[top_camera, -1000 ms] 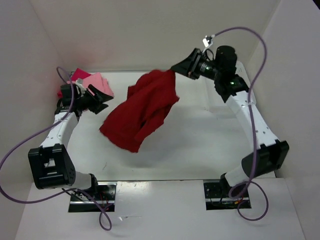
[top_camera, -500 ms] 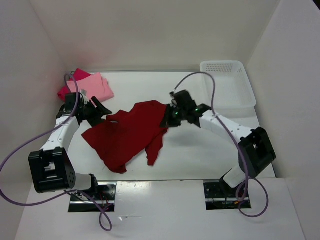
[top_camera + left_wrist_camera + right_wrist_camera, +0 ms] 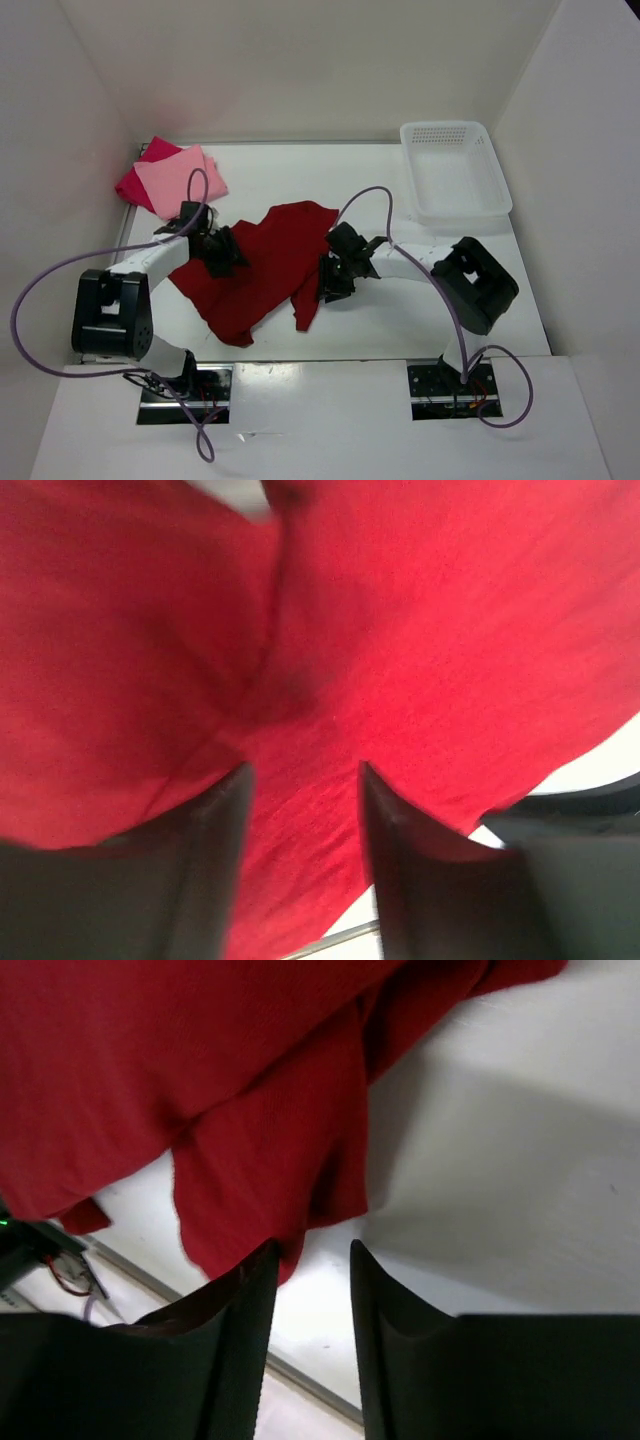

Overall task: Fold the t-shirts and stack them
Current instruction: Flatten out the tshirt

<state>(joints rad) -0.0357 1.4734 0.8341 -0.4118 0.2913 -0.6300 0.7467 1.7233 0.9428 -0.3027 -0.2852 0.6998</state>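
On the table, the dark red t-shirt lies rumpled and unfolded at the centre. The left gripper is at its left side and the right gripper at its right edge, both with fingers parted and clasping nothing. The pale pink t-shirt lies on the crimson-pink t-shirt, far left.

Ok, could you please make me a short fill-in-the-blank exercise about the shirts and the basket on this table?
1. The dark red shirt lies crumpled in the ___ of the table.
2. The pale pink shirt rests on the bright pink shirt in the far ___ corner.
3. The white basket stands in the far ___ corner.
4. The right hand, at the dark red shirt's edge, is ___.

Missing words: middle; left; right; open
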